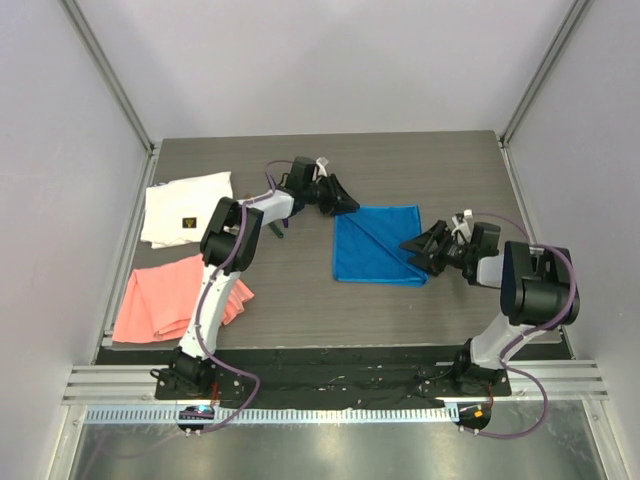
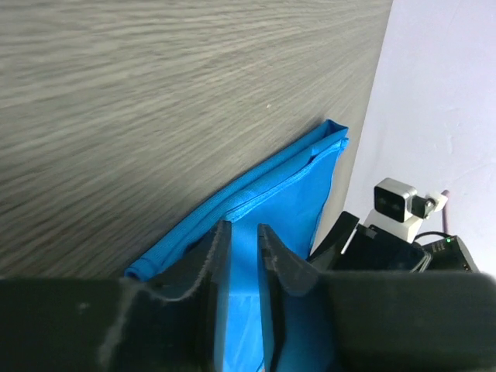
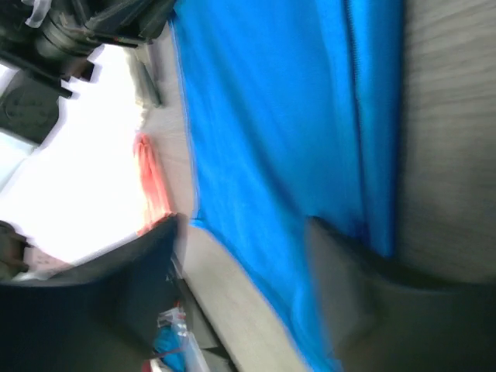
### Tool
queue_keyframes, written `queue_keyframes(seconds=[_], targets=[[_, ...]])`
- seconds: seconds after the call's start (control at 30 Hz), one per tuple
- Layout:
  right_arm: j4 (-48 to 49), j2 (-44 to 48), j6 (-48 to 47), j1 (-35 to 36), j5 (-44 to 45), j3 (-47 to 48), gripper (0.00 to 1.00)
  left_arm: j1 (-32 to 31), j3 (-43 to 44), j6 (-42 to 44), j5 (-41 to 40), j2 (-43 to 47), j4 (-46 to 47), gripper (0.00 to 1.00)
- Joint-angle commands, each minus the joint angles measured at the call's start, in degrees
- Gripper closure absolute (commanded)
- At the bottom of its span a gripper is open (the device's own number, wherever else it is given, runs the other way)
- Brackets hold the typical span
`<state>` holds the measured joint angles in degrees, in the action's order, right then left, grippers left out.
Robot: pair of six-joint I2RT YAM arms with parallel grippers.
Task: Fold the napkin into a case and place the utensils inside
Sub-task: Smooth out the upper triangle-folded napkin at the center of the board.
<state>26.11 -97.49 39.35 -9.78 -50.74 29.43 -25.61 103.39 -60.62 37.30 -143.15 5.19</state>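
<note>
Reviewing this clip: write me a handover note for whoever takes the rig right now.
Left gripper: jaws nearly together over the far left corner of the bright blue cloth napkin; grip unclear.
Right gripper: open at its right edge, holding nothing.
Napkin: flat on the grey wood table, partly folded, no case yet.
Utensils: one slim dark piece left of the napkin; the other, purple, partly visible beside it.
To do: finish the case, insert utensils.

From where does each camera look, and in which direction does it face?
Top external: above, behind the bases, looking down on table, left gripper, right gripper and napkin.
Left wrist: low over the napkin's edge, facing the right arm; own fingers at the bottom.
Right wrist: blurred, looking across the napkin toward the left arm; own fingers below.
Shared: all three show the napkin.
</note>
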Motion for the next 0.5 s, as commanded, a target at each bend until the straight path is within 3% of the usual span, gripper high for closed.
queue_keyframes(seconds=[0.0, 0.07, 0.13, 0.23, 0.4, 0.47], targets=[[-2.3, 4.4, -0.9, -4.1, 3.4, -5.1, 0.13, 0.8, 2.2, 3.8, -1.2, -1.3, -3.1, 0.65], [-3.9, 9.3, -1.1, -4.5, 3.5, -5.1, 0.11, 0.8, 3.7, 5.7, -1.9, -1.3, -5.0, 0.54], [-10.6, 14.6, -4.3, -4.5, 4.3, -3.8, 0.01, 0.6, 6.1, 9.1, -2.1, -0.1, -8.8, 0.46], [-18.5, 21.1, -9.0, -4.5, 6.2, -0.6, 0.00, 0.0, 9.0, 12.3, -2.4, 2.8, -12.6, 0.12], [-14.2, 23.9, -6.8, -4.5, 4.3, 0.5, 0.00, -1.3, 8.1, 9.1, 0.4, 7.6, -9.2, 0.10], [-11.4, 21.5, -4.7, -4.5, 1.5, 0.5, 0.00, -1.8, 4.6, 5.1, 1.2, 10.0, -3.5, 0.13]])
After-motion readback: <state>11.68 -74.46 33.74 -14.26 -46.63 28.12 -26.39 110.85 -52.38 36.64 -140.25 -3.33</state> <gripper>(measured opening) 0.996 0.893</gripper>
